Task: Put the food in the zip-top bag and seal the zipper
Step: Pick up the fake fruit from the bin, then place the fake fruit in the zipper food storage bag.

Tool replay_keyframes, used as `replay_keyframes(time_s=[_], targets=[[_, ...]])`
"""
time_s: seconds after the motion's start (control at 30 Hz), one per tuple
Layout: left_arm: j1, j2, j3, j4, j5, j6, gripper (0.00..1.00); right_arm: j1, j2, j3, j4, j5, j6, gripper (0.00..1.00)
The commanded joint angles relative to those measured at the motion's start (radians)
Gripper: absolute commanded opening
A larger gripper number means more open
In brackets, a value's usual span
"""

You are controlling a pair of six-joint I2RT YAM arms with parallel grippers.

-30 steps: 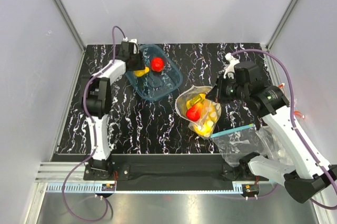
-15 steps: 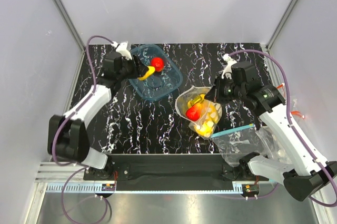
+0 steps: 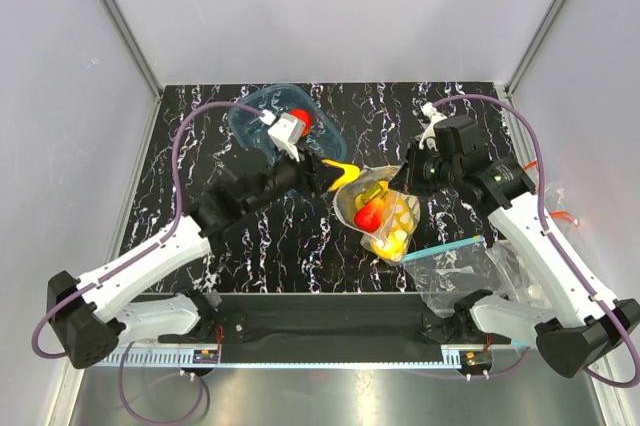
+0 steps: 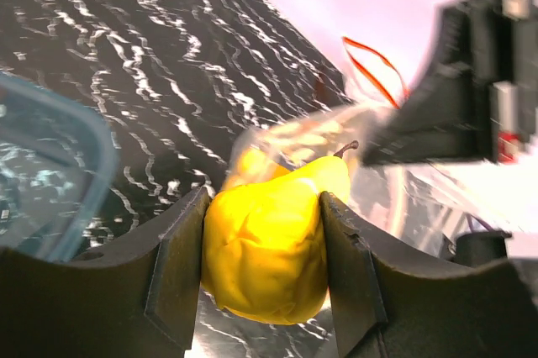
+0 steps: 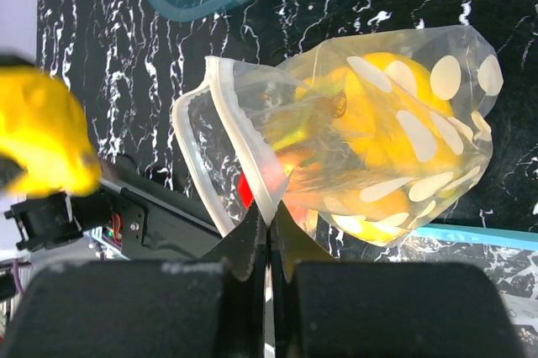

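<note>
Left fingers [image 3: 320, 175] part-open, clamping my yellow fruit [image 4: 267, 249], just swung from the tub [image 3: 240, 122] to the bag [image 5: 403, 148] mouth. Right fingers [image 5: 269, 244] closed, pinching its rim open over the desk [image 3: 380, 116]. Drop likely next; red piece [image 3: 300, 118] left in tub.

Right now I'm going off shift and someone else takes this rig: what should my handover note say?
Left pincer: shut on a yellow fruit, held beside the mouth of the polka-dot bag.
Right pincer: shut on the zipper strip, holding the mouth open.
Done: red and yellow fruits are in the bag.
To do: drop this fruit in, fetch the red piece from the tub, seal the zipper.
</note>
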Motion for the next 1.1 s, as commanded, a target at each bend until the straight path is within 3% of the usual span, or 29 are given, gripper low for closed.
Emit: replay_keyframes(time_s=[0.0, 0.27, 0.47, 0.73, 1.07], targets=[[-0.078, -0.021, 0.037, 0.009, -0.138, 0.033, 0.23, 0.003, -0.016, 0.043, 0.027, 0.035, 0.022, 0.0], [-0.212, 0.071, 0.127, -0.088, -0.201, 0.062, 0.24, 0.002, -0.033, 0.049, 0.038, 0.033, 0.039, 0.0], [-0.233, 0.23, 0.267, -0.244, -0.244, 0.081, 0.24, 0.003, -0.042, 0.044, 0.053, -0.002, 0.048, 0.0], [-0.25, 0.374, 0.371, -0.353, -0.192, 0.088, 0.23, 0.003, -0.056, 0.046, 0.061, 0.022, 0.053, 0.0], [-0.285, 0.531, 0.437, -0.315, -0.144, 0.079, 0.24, 0.003, -0.062, 0.027, 0.121, -0.042, 0.094, 0.0]])
